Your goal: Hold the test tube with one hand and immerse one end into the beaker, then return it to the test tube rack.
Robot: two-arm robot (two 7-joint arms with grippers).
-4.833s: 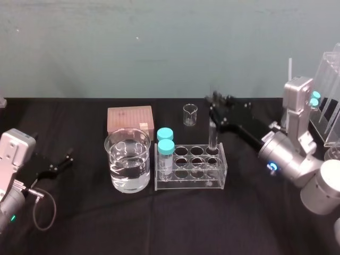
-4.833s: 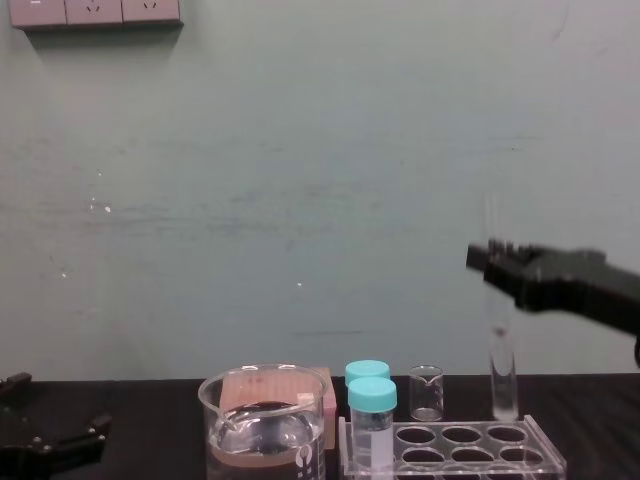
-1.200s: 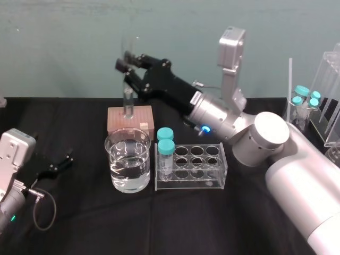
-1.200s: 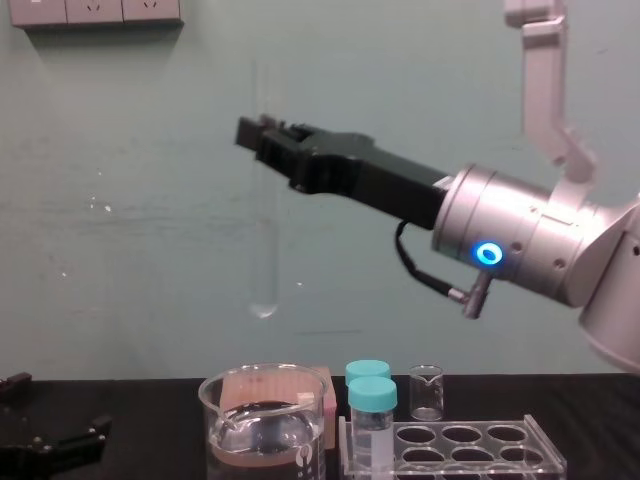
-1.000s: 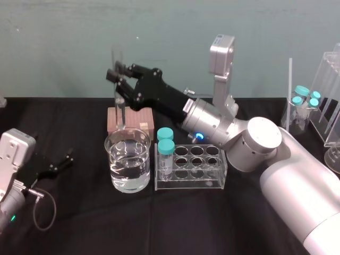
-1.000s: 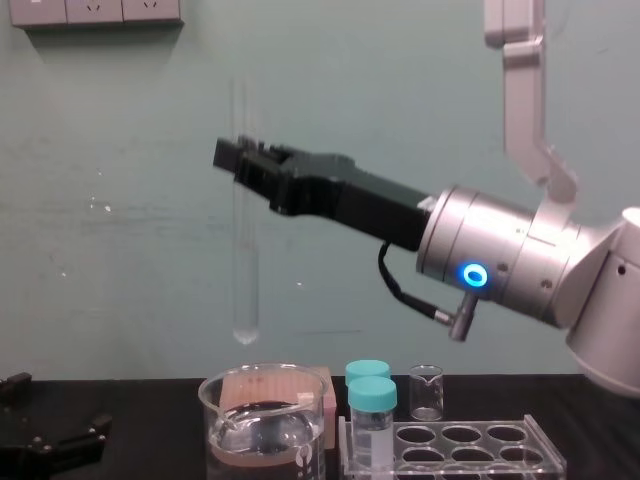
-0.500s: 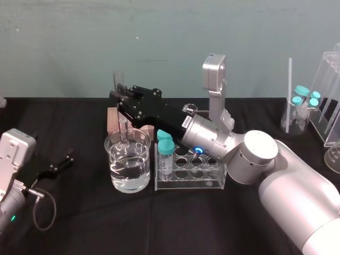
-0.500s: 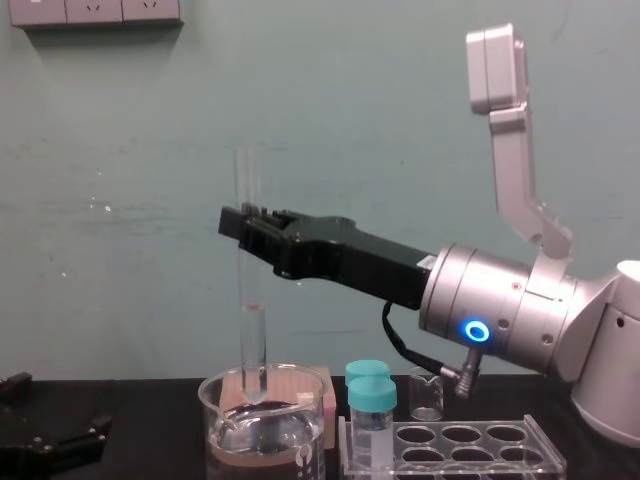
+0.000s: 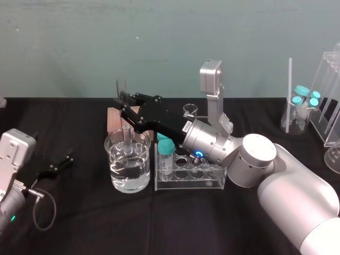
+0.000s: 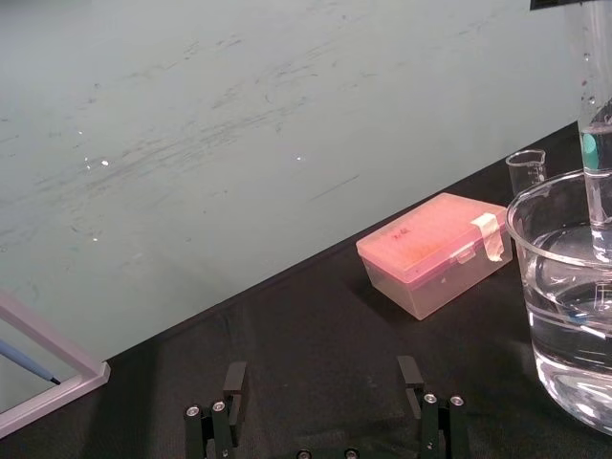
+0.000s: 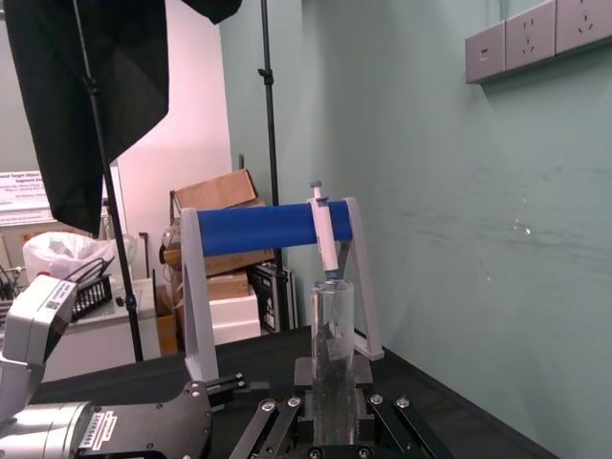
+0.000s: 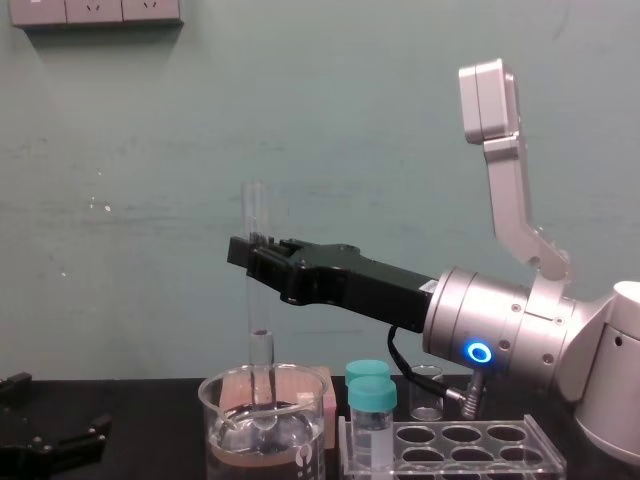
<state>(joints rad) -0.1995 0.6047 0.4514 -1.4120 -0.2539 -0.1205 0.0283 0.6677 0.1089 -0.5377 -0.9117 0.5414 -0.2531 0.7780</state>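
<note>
A: Test tube (image 12: 261,355), where?
B: Upright over the beaker (image 12: 212,420), about the middle of its mouth. The lower part is inside the rim and the rounded end sits close to the water. Wetted or not, can't tell.
A: Grip?
B: The right gripper (image 12: 256,262) pinches it on the upper part, jaws pressed onto the glass. The tube's open mouth stands clear above them. The arm reaches in from the right, passing above the rack (image 9: 196,183) and its two capped vials (image 12: 372,418).
A: Other side?
B: The left gripper (image 10: 321,387) is low by the table, well left of the beaker, fingers spread, holding nothing. Idle.
A: So the dip is the step in hand. How to do it well?
B: My read: go straight down, slowly, with the tube kept vertical. It's glass on glass, so any sideways drift taps the beaker wall. A thin tube held between two fingers could pivot or slip. Stop once the end is plainly under the surface. No need to reach the bottom, and touching it would likely shove the tube up through the jaws.
A: And the way out?
B: Lift straight until the tip clears the rim, and only then swing right. The vials stand in the rack's left-hand holes, beside the beaker, and the path back crosses them. Carry the tip higher than their caps. Expect a hanging drop, so pause over the beaker first.
</note>
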